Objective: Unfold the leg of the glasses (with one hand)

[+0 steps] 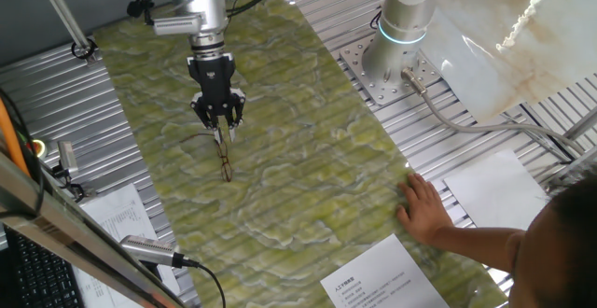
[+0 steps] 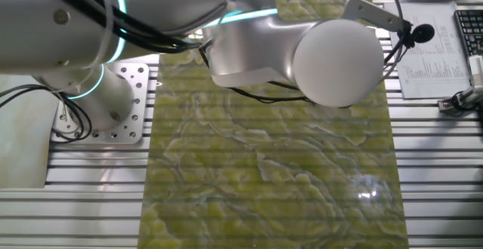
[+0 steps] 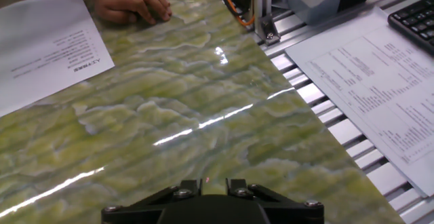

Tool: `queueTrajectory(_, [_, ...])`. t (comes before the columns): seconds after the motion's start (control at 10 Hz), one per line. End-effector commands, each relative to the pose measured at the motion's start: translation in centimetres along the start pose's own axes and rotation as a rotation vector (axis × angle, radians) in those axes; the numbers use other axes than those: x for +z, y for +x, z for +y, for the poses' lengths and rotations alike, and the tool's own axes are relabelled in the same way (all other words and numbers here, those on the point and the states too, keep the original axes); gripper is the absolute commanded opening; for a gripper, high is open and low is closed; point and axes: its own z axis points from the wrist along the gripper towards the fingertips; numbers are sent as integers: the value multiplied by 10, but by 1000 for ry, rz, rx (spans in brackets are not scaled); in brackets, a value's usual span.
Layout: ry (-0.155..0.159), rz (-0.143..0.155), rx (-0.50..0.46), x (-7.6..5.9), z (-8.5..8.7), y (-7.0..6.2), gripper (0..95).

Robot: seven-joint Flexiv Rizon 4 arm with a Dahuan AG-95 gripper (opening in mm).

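Note:
In one fixed view the glasses [image 1: 225,163] hang above the green marbled mat [image 1: 298,159], left of its middle, as a thin dark wire shape. The hand [image 1: 222,131], a slim black gripper, slants down to them. Its fingers are drawn together on the leg [image 1: 222,142], which runs from the tips down to the frame. Another thin dark line runs left from the gripper. In the other fixed view the silver arm [image 2: 332,60] hides both gripper and glasses. The hand view shows only the black finger bases [image 3: 191,189] close together, with no glasses in sight.
A person's bare hand [image 1: 424,205] rests on the mat's near right edge and also shows in the hand view [image 3: 129,3]. Printed sheets lie nearby [image 1: 382,285] [image 3: 47,44] [image 3: 380,95]. The arm's base [image 1: 401,28] stands at the back. A camera is mounted front left.

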Motion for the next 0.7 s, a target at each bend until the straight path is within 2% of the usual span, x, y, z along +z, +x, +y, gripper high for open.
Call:
queueTrajectory(0.1, [3, -1, 17, 2, 0, 0, 190])
queueTrajectory(0.3, [7, 9, 60, 6, 1, -6, 190])
queueTrajectory(0.4, [34, 73, 87, 15, 3, -20, 190])
queueTrajectory(0.6, [68, 184, 125, 26, 7, -34, 190])
queueTrajectory(0.7, [80, 216, 125, 28, 8, -37, 190])
